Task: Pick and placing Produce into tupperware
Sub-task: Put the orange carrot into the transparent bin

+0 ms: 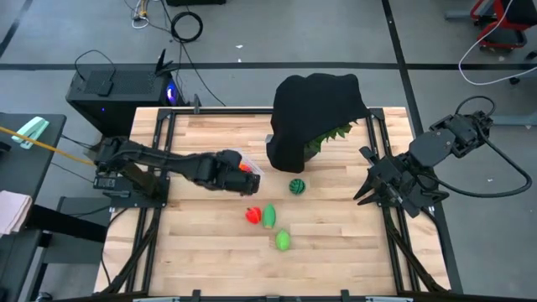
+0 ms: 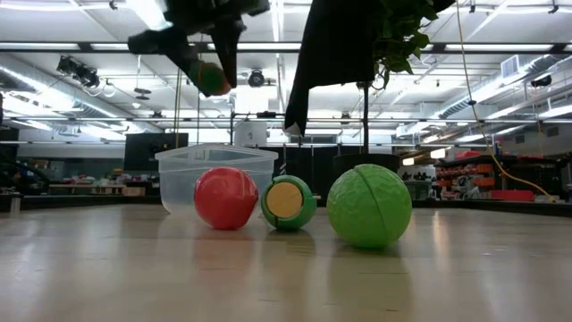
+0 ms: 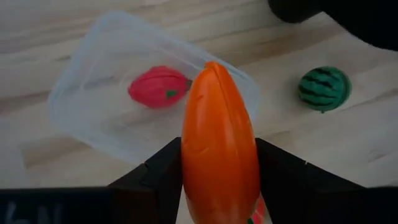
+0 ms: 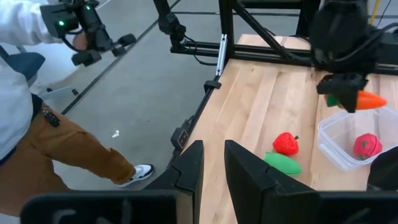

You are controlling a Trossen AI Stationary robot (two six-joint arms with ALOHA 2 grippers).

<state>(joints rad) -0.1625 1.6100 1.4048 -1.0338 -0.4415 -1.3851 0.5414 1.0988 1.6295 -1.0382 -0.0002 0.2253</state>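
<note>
Tupperware (image 3: 81, 106) sits on the table's left-centre, just beside the black cloth (image 1: 315, 109), and one red toy (image 3: 158, 87) already lies inside it. Your left gripper (image 3: 217, 180) hangs above the box with its fingers clamped on the orange carrot (image 3: 217, 143), whose tip points over the near rim rather than the middle of the box. I'd judge this to be the moment just ahead of the release, so line it up well: bring the carrot over the open floor of the box beside the red toy, not over the wall, and lower until it is close to the bottom before you part the fingers, since a long smooth toy dropped from height is likely to bounce or tip out. The box is light, so avoid nudging its rim on the way down.

Your right gripper (image 4: 211, 168) waits at the table's right edge, fingers close together with a narrow gap and nothing between them. Left on the wood are the striped ball (image 1: 297, 186), a second red piece (image 1: 252, 216) and two green toys (image 1: 269, 216) (image 1: 284, 242), all clear of the box
</note>
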